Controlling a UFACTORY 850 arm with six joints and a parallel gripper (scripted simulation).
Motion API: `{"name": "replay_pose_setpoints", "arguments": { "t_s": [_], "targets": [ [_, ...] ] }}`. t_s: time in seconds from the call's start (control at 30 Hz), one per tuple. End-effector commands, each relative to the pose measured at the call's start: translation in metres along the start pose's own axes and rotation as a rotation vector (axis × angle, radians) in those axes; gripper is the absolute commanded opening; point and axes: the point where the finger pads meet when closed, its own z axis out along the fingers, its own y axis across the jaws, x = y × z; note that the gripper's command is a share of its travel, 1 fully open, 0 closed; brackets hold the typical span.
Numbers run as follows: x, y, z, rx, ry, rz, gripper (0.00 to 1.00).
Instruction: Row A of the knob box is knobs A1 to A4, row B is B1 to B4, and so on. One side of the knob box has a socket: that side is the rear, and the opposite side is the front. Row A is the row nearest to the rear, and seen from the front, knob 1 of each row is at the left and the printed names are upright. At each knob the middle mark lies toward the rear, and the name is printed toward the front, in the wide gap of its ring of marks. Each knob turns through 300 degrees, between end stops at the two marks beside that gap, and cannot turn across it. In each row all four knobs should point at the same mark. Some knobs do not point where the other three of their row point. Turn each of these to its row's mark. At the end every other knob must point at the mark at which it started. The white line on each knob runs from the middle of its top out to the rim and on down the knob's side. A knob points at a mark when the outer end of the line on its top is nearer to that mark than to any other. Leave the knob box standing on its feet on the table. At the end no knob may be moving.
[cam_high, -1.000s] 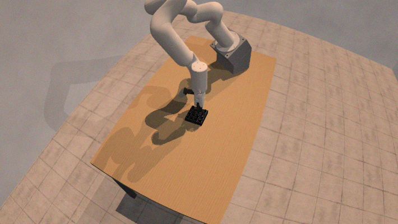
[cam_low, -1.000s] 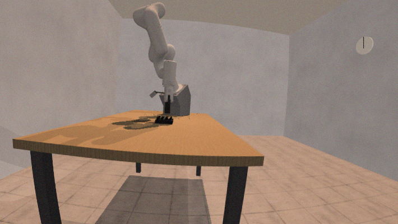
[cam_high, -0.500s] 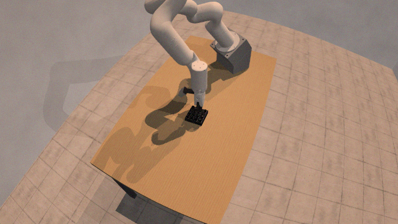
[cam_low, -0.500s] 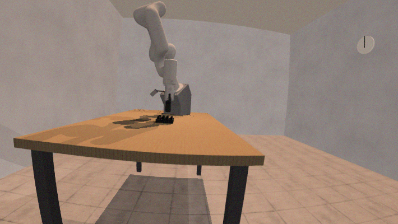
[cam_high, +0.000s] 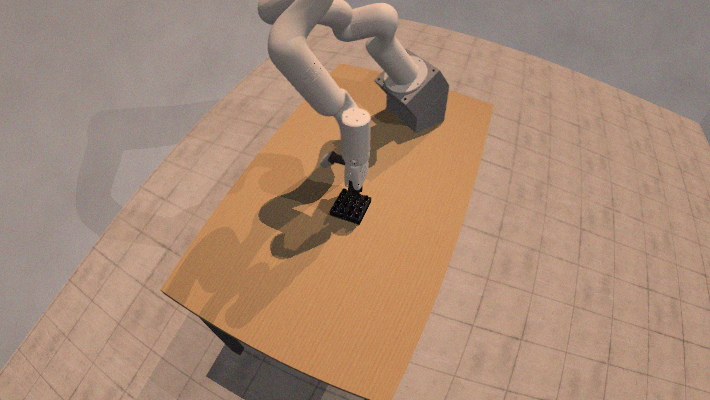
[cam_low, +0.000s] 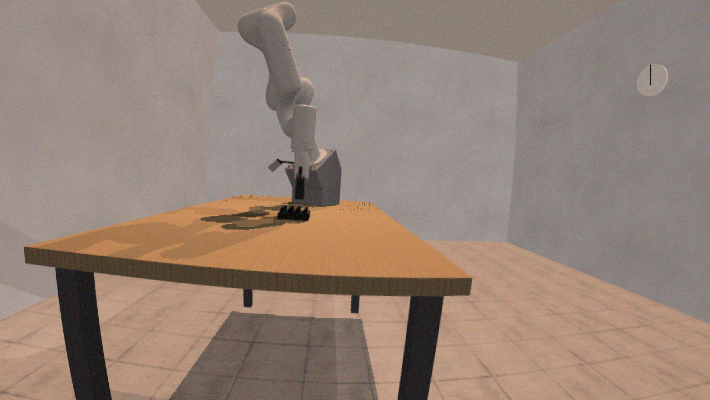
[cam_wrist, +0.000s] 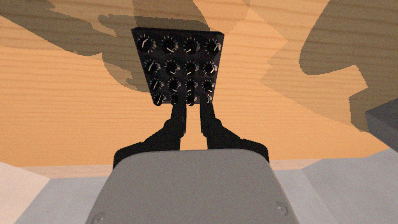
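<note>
Hovering, the black two-fingered hand (cam_high: 355, 190) (cam_low: 299, 199) (cam_wrist: 193, 102) is standing partly open above the near edge of the square black knob box (cam_high: 350, 206) (cam_low: 294, 215) (cam_wrist: 182, 65); whether it is gripping a knob, I cannot tell. Centring before any twist seems wise. The wrist view is showing white lines that the exterior view is losing.

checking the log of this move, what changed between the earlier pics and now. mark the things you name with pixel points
The end effector (cam_high: 355, 191) (cam_low: 299, 198) (cam_wrist: 193, 102) has risen slightly above the knob box (cam_high: 350, 206) (cam_low: 294, 216) (cam_wrist: 181, 56); it holds nothing now. Whether it let go of a knob, I can't tell. The box and arm base (cam_high: 432, 102) (cam_low: 330, 182) stayed put.
</note>
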Motion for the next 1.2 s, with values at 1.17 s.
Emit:
{"name": "replay_pose_setpoints", "arguments": {
  "t_s": [1.17],
  "targets": [
    [-0.001, 0.014, -0.013, 0.008, -0.009, 1.052, 0.19]
  ]
}}
